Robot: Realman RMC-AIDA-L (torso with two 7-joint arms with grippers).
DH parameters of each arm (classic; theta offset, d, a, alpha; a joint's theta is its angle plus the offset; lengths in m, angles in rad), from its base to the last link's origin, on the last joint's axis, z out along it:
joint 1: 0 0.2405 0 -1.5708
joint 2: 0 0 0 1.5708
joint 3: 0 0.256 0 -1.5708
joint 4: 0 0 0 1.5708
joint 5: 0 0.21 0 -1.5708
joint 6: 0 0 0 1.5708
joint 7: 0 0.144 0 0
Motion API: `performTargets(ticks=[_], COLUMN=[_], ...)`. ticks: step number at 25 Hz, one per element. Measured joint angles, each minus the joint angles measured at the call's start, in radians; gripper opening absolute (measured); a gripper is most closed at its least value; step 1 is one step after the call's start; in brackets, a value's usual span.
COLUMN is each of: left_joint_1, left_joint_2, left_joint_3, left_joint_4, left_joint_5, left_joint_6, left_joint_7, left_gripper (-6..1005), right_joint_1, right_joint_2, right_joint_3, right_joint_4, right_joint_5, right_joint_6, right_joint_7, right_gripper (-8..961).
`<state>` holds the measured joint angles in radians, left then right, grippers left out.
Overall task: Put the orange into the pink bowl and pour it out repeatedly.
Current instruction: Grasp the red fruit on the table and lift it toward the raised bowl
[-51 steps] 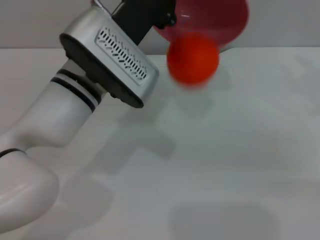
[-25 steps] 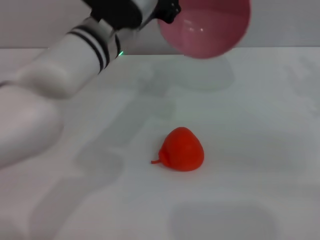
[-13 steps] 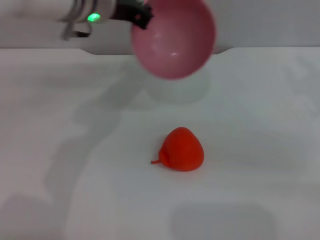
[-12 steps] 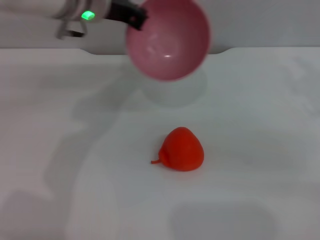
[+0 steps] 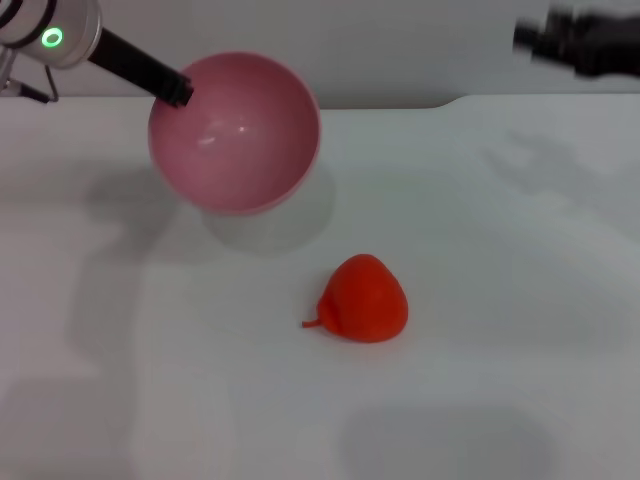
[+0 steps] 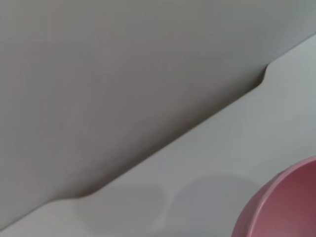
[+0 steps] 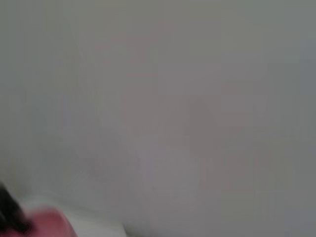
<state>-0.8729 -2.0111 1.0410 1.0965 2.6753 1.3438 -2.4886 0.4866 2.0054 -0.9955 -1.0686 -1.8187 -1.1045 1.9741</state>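
The left claw [image 5: 180,92] grips the rim of the empty pink bowl [image 5: 234,133] at the far left, while the orange [image 5: 364,299] lies on the surface nearer the right claw [image 5: 530,40], whose grip is unreadable.

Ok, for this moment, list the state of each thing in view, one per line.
pink bowl: empty, tilted with its opening toward the camera, held at the rim, off the table.
orange: out of the bowl, lying on the table, untouched.
left end effector: shut on the bowl's rim.
right end effector: far right, blurred, holding nothing visible.
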Motion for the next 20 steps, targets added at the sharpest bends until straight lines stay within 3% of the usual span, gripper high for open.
performTargets(ticks=[4, 8, 15, 20], left_joint_1=[0.009, 0.011, 0.009, 0.008], left_joint_2=[0.002, 0.006, 0.012, 0.013], left_joint_3=[0.005, -0.002, -0.003, -0.004], left_joint_4=[-0.002, 0.004, 0.008, 0.008], left_joint_5=[0.021, 0.039, 0.048, 0.048], left_joint_6=[0.008, 0.014, 0.015, 0.015], left_joint_7=[0.0, -0.001, 0.001, 0.006], left_gripper=[43, 43, 43, 43], right_joint_1=[0.126, 0.269, 0.35, 0.356], right_joint_2=[0.005, 0.036, 0.068, 0.069], right_joint_3=[-0.003, -0.044, -0.295, -0.343], right_joint_4=[-0.117, -0.096, -0.036, -0.012], right_joint_5=[-0.532, -0.783, -0.74, -0.633], right_joint_6=[-0.103, -0.303, -0.382, -0.372], right_joint_7=[0.368, 0.444, 0.406, 0.381], right_gripper=[587, 587, 586, 585])
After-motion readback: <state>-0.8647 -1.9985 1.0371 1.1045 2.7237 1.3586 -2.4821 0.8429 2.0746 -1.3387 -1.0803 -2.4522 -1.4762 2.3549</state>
